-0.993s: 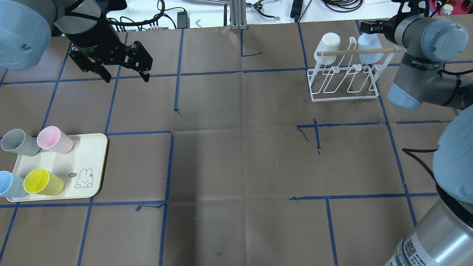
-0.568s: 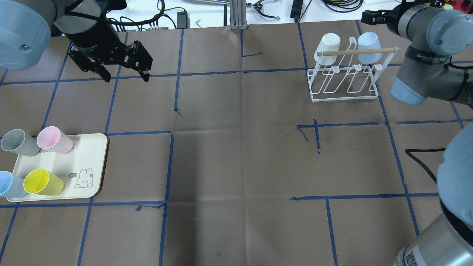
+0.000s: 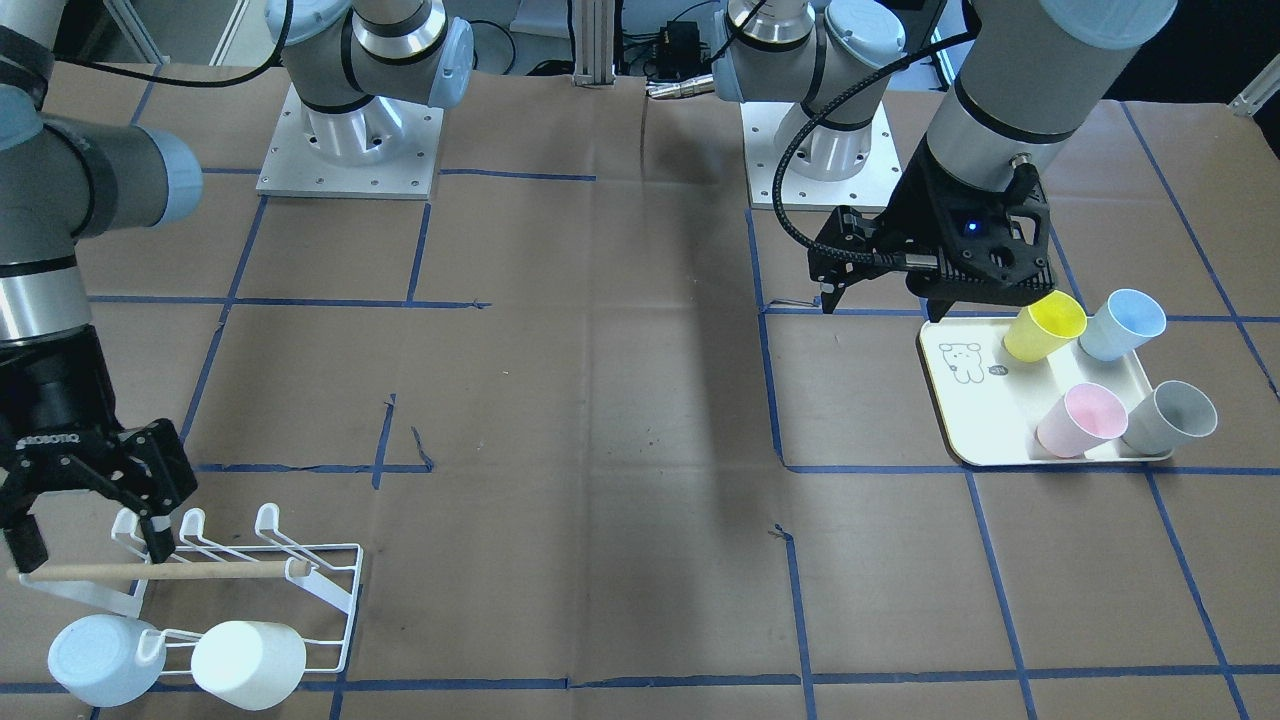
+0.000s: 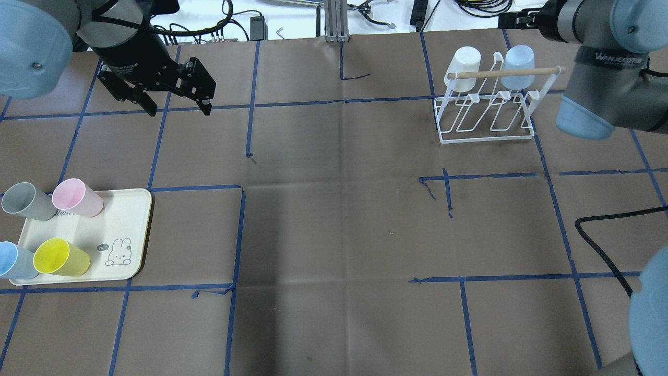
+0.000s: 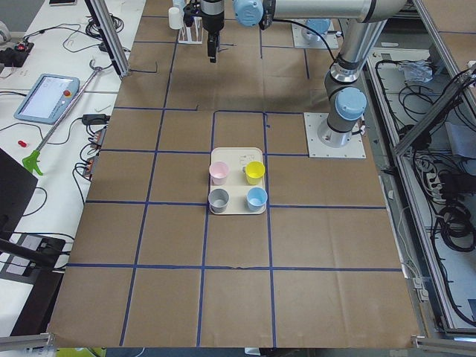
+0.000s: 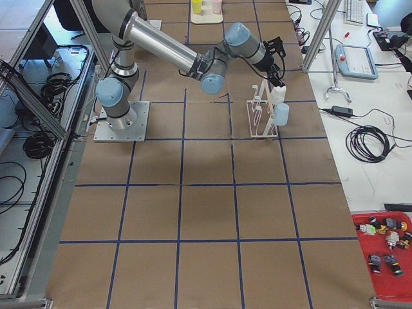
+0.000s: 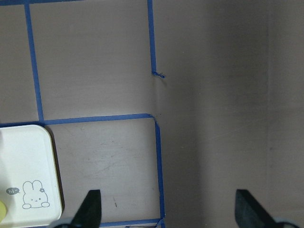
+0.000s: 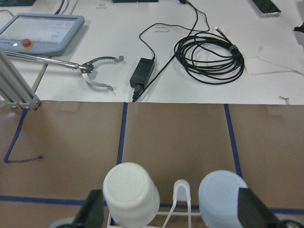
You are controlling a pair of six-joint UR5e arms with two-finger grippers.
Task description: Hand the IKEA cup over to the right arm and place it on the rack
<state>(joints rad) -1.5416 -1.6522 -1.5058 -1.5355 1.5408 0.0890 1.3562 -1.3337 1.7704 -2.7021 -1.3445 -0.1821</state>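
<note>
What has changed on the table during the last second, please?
The right arm has drawn its open, empty right gripper away from the light-blue cup, toward the table's far edge; the cup stays on the rack. The left gripper, open, the white cup and the tray with its four cups have not moved.

cream tray (image 5: 236, 155) on the left side of the table | on it: pink cup (image 5: 219, 173), yellow cup (image 5: 255, 172), grey cup (image 5: 218, 198), blue cup (image 5: 256, 198) | two by two
</note>
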